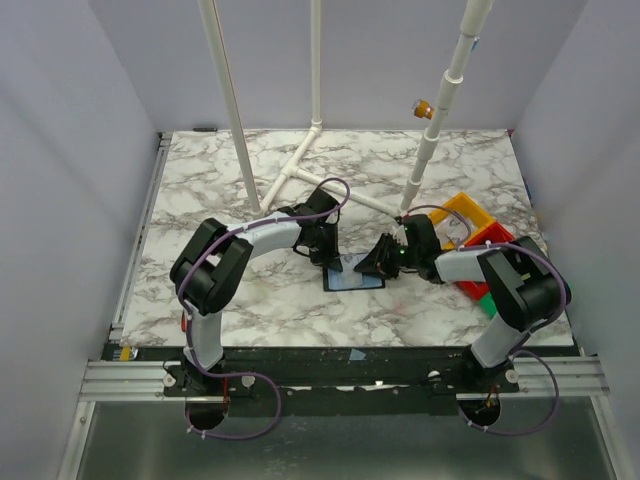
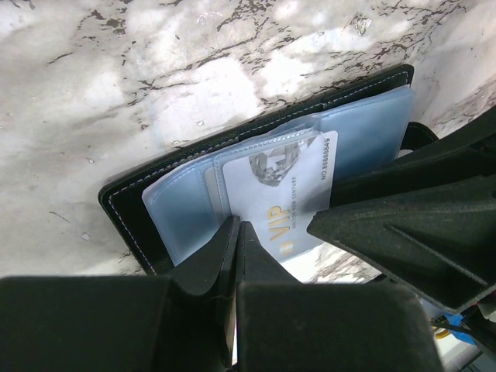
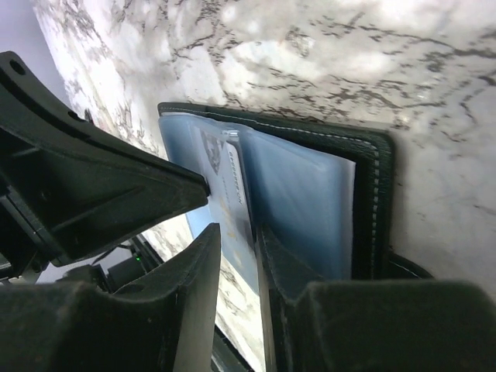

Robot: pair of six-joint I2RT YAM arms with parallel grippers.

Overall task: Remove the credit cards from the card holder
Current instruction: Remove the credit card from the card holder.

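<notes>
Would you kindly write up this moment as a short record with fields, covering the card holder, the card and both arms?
card holder: lying open on the marble table, bluish sleeves facing up
credit card: pale, marked VIP, appears partly drawn out of its sleeve
left gripper: jaws shut, tip on the holder's sleeve beside the card
right gripper: jaws either side of the card's free edge; a firm pinch cannot be confirmed
nearby: yellow bin and red bin at the table's right side
</notes>
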